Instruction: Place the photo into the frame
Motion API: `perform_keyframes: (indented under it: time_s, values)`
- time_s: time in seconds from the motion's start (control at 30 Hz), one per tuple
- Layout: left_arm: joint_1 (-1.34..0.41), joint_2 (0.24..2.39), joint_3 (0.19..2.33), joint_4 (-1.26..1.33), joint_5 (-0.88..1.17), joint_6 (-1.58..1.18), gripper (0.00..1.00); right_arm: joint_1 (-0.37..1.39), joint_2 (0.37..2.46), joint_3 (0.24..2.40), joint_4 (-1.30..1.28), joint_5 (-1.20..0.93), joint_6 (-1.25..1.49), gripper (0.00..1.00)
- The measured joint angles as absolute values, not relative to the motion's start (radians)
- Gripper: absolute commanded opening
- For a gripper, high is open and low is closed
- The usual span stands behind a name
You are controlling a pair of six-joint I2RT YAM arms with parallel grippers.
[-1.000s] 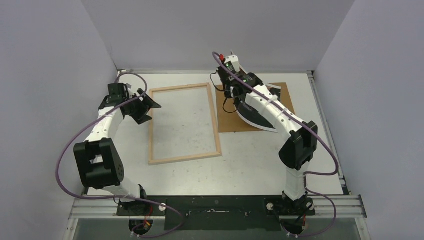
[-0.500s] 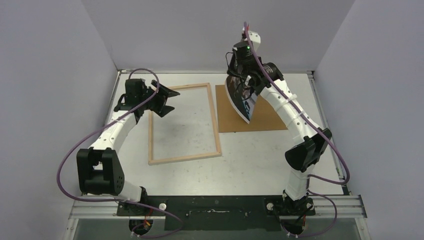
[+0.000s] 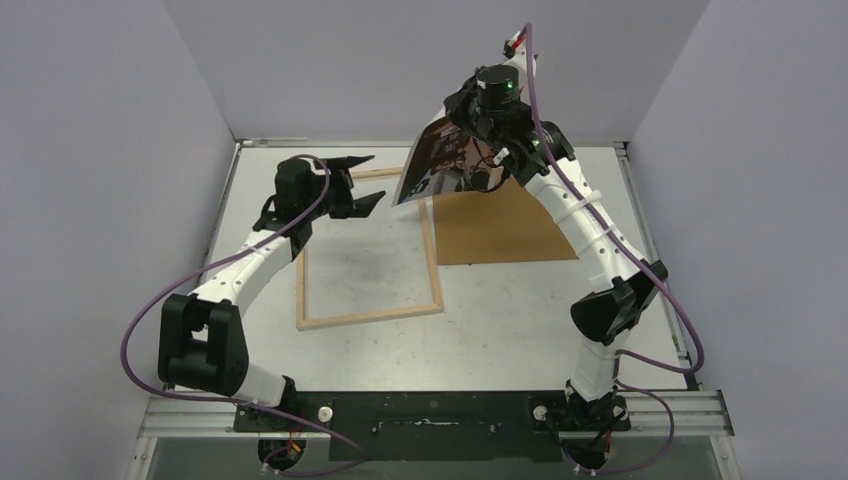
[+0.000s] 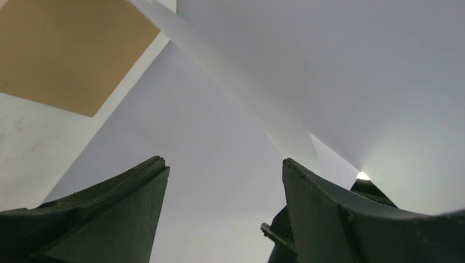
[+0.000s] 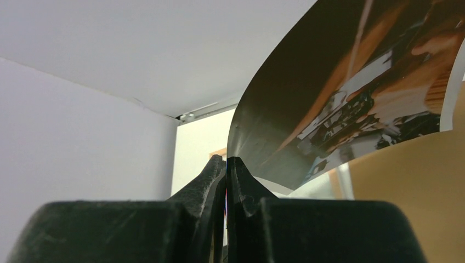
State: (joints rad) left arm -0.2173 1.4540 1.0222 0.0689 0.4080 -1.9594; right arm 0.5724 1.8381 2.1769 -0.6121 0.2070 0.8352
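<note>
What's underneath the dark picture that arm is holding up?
A brown board on the white table, beside a wooden frame. The picture hides the board's far left corner and the frame's far right corner.

My left gripper (image 3: 376,178): jaws wide, nothing between them, in air over the far end of the frame (image 3: 369,316). Just ahead of it hangs the photo (image 3: 432,160), pinched in my right gripper (image 5: 226,164) and curling over the frame's far-right corner; that bars the way rightward. Below, the frame's opening shows bare table (image 3: 500,320), with free room inside the rails. Backing board (image 3: 500,225) lies flat just right of the frame. Walls (image 3: 420,60) close three sides.
</note>
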Motion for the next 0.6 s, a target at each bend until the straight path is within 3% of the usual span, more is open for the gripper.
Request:
perform_keyframes:
  time_s: [0.6]
  values:
    - [-0.278,1.560,1.154,0.167,0.293,-2.088,0.71,0.616,1.754,2.087,-0.482,0.168,0.909,0.00]
